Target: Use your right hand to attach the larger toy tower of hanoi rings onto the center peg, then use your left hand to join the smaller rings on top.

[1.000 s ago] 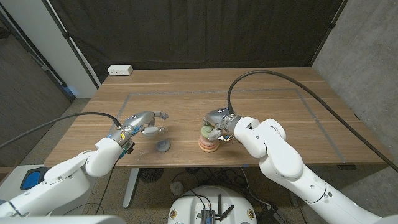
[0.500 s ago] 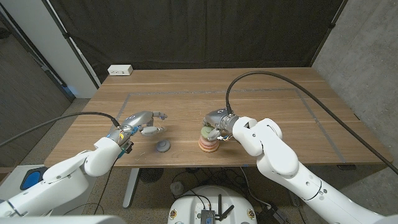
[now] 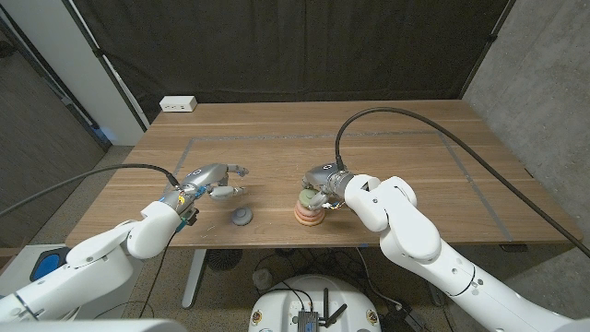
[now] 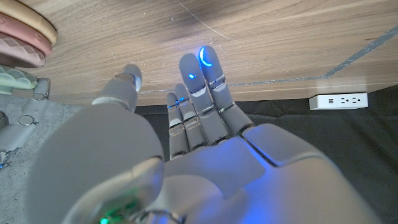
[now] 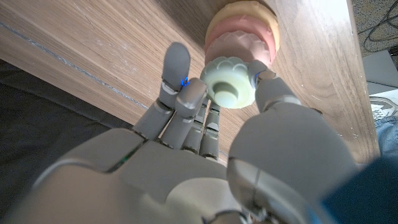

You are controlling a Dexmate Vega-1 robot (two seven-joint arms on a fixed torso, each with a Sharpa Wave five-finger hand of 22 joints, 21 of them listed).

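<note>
Barely any shift from a second ago. Right hand (image 3: 320, 183) still pinched green ring (image 5: 227, 88) atop stack (image 3: 307, 213). Left hand (image 3: 208, 182) waited beside grey ring (image 3: 241, 218), fingers spread, empty.

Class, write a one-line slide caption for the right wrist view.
Right hand pinches pale green ring atop the pink stacked rings.

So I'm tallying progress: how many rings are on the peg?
4: a yellow ring lowest, two pink rings on it, and a green ring on top, pinched by the right hand. Others may be hidden.
</note>
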